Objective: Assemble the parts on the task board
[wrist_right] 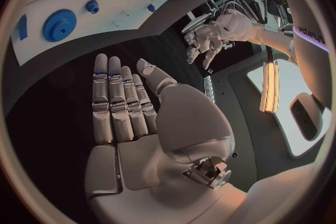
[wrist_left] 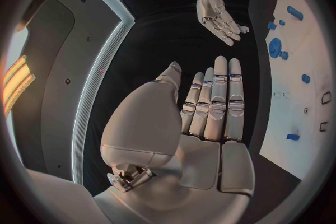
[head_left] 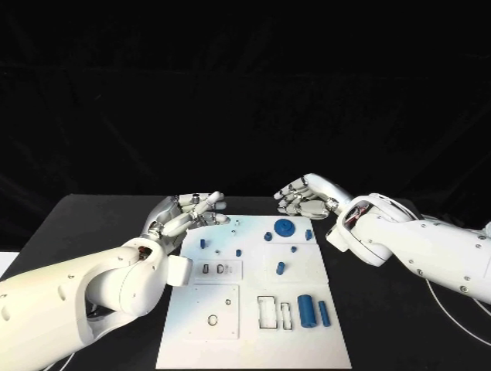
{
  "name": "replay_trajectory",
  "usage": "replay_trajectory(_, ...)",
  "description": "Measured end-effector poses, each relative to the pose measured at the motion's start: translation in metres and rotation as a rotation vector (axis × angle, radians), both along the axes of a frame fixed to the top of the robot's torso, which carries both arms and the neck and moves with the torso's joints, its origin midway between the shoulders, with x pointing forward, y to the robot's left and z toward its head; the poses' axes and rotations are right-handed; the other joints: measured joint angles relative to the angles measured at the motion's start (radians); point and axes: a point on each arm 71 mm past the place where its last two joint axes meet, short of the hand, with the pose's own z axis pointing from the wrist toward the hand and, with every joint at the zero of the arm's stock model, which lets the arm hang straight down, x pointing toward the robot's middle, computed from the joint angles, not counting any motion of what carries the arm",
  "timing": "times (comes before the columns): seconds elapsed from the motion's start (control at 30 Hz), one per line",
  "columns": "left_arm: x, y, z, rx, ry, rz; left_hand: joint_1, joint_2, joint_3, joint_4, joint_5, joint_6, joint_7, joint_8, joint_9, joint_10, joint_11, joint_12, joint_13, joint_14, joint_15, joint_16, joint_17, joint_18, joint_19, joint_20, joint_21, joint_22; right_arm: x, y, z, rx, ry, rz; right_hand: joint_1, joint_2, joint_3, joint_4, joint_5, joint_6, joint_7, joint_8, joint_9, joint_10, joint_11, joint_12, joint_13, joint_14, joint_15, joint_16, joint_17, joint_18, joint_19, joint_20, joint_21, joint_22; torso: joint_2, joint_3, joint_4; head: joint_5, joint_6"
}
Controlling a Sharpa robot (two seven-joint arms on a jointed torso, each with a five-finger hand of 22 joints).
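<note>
Task board: white plate, long axis running 12 to 6 o'clock in the head view, lying flat at the centre of the black tabletop. Parts, all blue, all on the board: round gear near the 12 o'clock end; small pegs scattered just below it; a short upright piece around mid-board; a large cylinder toward 5 o'clock, its long axis parallel to the board's, with a thinner pin just beside it on the 3 o'clock side, lying the same way. Outlined rectangular recesses sit just at 9 o'clock of the cylinder. Left hand: at the board's 11 o'clock corner, fingers reaching toward 2 o'clock, some over the board edge; in the left wrist view its fingers lie straight and side by side, holding nothing. Right hand: beyond the board's 1 o'clock corner over bare tabletop, fingers loosely bent toward the left hand; in the right wrist view its fingers are extended, empty. The two hands are apart, touching no part.
</note>
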Motion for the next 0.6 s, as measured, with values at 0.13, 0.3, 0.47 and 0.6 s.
replay_trajectory(0.13, -0.007, 0.001, 0.007, -0.022, 0.006, -0.016, 0.0, 0.0, -0.003, -0.003, 0.0, 0.0, 0.0, -0.003, 0.0, 0.004, 0.003, 0.0, 0.0, 0.003, -0.003, 0.0, 0.002, 0.0, 0.0, 0.0, 0.0, 0.0, 0.002, 0.006, 0.001, -0.109, -0.042, 0.005, -0.01, -0.032, 0.002, 0.003, -0.013, 0.023, -0.017, -0.002, 0.0, 0.029, -0.024, -0.002, 0.0, 0.127, -0.046, 0.078, 0.045, 0.0, 0.095, -0.05, 0.09, 0.041, 0.018, -0.0057, 0.0103, -0.008, 0.007)
replay_trajectory(0.3, -0.014, 0.001, 0.011, -0.045, 0.02, -0.03, 0.0, 0.0, -0.007, -0.007, 0.0, 0.0, 0.0, -0.011, 0.0, 0.007, 0.0, -0.011, 0.0, 0.027, -0.009, 0.014, 0.02, 0.0, 0.023, -0.009, 0.009, 0.0, 0.003, 0.011, 0.0, -0.222, -0.087, 0.01, -0.03, -0.052, 0.007, 0.025, 0.007, 0.044, -0.038, -0.002, 0.001, 0.074, -0.041, -0.002, 0.003, 0.131, -0.057, 0.243, 0.149, 0.0, 0.142, -0.071, 0.164, 0.079, 0.038, -0.0105, 0.0215, -0.02, 0.013)
replay_trajectory(0.47, -0.019, -0.001, 0.016, -0.061, 0.032, -0.047, 0.0, 0.0, -0.007, -0.007, 0.0, 0.0, 0.0, -0.011, 0.0, 0.007, 0.0, -0.014, 0.0, 0.029, -0.011, 0.017, 0.027, 0.0, 0.025, -0.011, 0.009, 0.0, 0.004, 0.016, 0.003, -0.315, -0.125, 0.015, -0.044, -0.073, 0.027, 0.045, 0.003, 0.053, -0.041, -0.002, 0.001, 0.076, -0.047, -0.002, 0.003, 0.135, -0.061, 0.398, 0.247, 0.0, 0.157, -0.076, 0.228, 0.116, 0.055, -0.0142, 0.0329, -0.029, 0.018)
replay_trajectory(0.6, -0.021, -0.003, 0.02, -0.069, 0.034, -0.057, 0.0, 0.0, -0.007, -0.007, 0.0, 0.0, 0.0, -0.011, 0.0, 0.007, 0.0, -0.014, 0.0, 0.029, -0.011, 0.017, 0.027, 0.0, 0.025, -0.011, 0.009, 0.0, 0.005, 0.019, 0.003, -0.379, -0.138, 0.019, -0.045, -0.085, 0.046, 0.063, -0.001, 0.053, -0.041, -0.002, 0.001, 0.058, -0.048, -0.002, 0.003, 0.135, -0.061, 0.487, 0.311, 0.0, 0.164, -0.075, 0.279, 0.146, 0.066, -0.0166, 0.0385, -0.037, 0.022)
